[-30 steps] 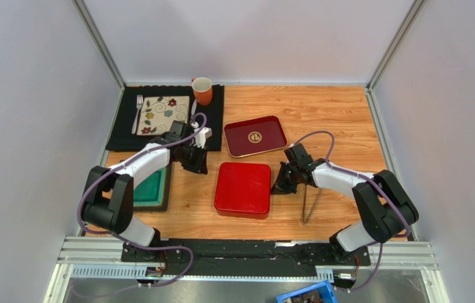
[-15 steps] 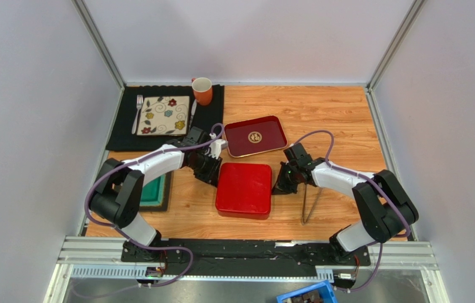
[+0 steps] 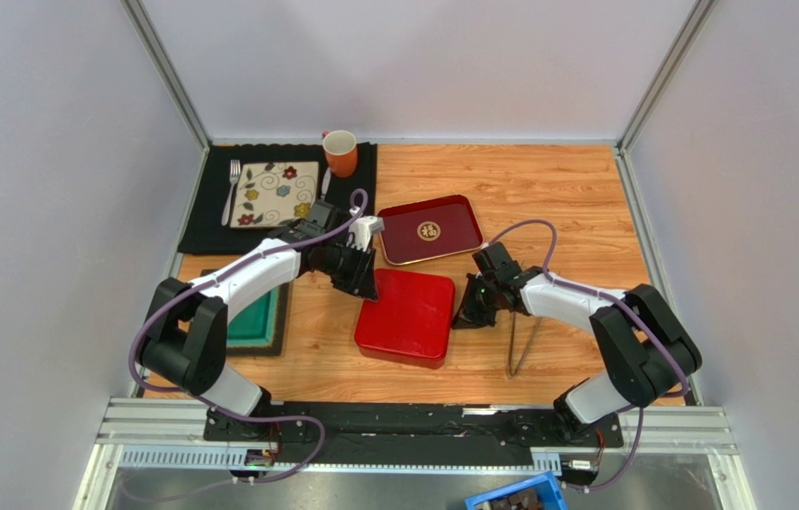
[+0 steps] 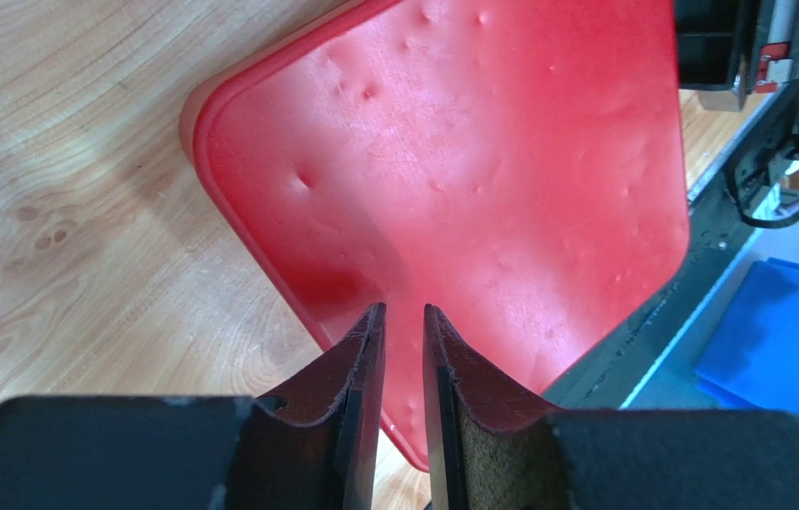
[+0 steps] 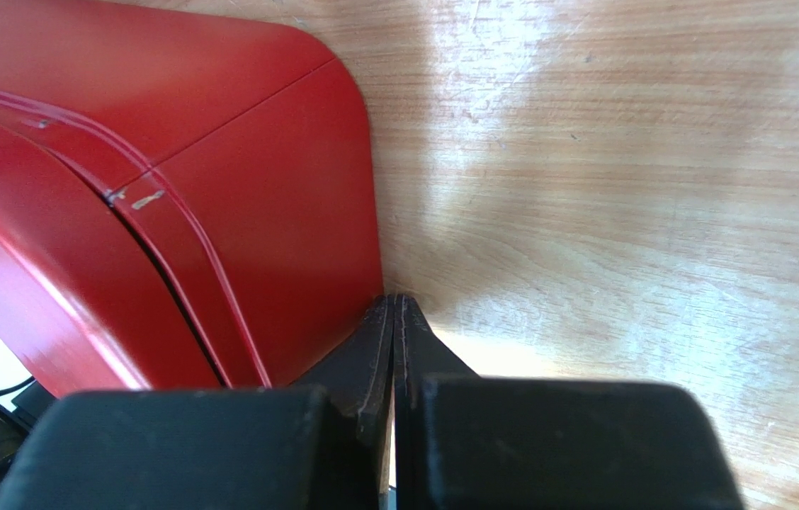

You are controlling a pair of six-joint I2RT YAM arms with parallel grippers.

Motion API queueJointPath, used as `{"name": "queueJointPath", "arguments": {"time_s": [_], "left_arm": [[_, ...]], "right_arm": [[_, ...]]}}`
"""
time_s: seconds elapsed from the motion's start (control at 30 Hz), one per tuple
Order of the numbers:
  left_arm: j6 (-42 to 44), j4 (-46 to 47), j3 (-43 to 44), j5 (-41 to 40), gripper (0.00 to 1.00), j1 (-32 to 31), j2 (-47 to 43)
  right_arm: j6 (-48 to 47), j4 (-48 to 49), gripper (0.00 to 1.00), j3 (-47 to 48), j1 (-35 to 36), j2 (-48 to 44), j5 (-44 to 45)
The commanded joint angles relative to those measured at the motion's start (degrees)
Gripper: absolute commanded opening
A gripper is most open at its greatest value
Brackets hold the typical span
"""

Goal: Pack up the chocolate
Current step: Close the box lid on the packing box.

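Note:
No chocolate shows in any view. A closed red box [image 3: 406, 317] with a dimpled lid lies in the middle of the wooden table. It fills the left wrist view [image 4: 457, 159], and its side wall shows in the right wrist view [image 5: 212, 159]. My left gripper [image 3: 363, 285] is over the box's far left corner. Its jaws are nearly together with nothing between them [image 4: 404, 313]. My right gripper [image 3: 464, 317] is shut and empty, with its tip against the box's right side at table level [image 5: 394, 303].
A dark red tray [image 3: 429, 228] with a gold emblem lies behind the box. A black mat [image 3: 356, 202] at the back left holds a flowered plate [image 3: 276, 193], a fork [image 3: 232, 189] and an orange mug [image 3: 340, 152]. A green container [image 3: 255, 317] sits left; metal tongs [image 3: 521, 340] lie right.
My left gripper has swung right from beside the green container to the box's far left corner. The box has turned and slid slightly left. The right gripper has stayed at the box's right side.

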Motion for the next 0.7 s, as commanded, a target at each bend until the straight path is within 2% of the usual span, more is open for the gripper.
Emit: {"name": "queueJointPath", "arguments": {"time_s": [0.0, 0.07, 0.17, 0.2, 0.3, 0.53, 0.67], "left_arm": [[-0.6, 0.3, 0.6, 3.1, 0.29, 1.6, -2.6], [-0.4, 0.0, 0.9, 3.5, 0.29, 4.1, -3.0], [0.6, -2.1, 2.3, 4.6, 0.29, 8.1, -3.5], [0.9, -2.8, 2.4, 4.9, 0.29, 9.2, -3.9], [2.0, -2.3, 1.0, 3.1, 0.29, 11.6, -4.6], [2.8, 0.0, -3.2, 3.8, 0.29, 11.9, -1.1], [3.1, 0.6, -3.4, 3.9, 0.29, 11.9, -0.3]], "right_arm": [[0.4, 1.1, 0.0, 0.8, 0.4, 0.0, 0.1], [-0.5, -0.4, 0.02, 1.1, -0.1, -0.4, 0.5], [-1.6, -3.2, 0.11, 1.7, -1.6, -3.3, 1.9], [-2.0, -4.2, 0.21, 2.0, -2.3, -4.2, 2.5], [-3.9, -7.6, 0.29, 3.9, -3.1, -8.0, 4.9], [-3.1, -5.4, 0.29, 6.3, -4.2, -12.1, 1.8], [-2.9, -5.8, 0.3, 8.1, -4.3, -10.9, 0.5]]}}
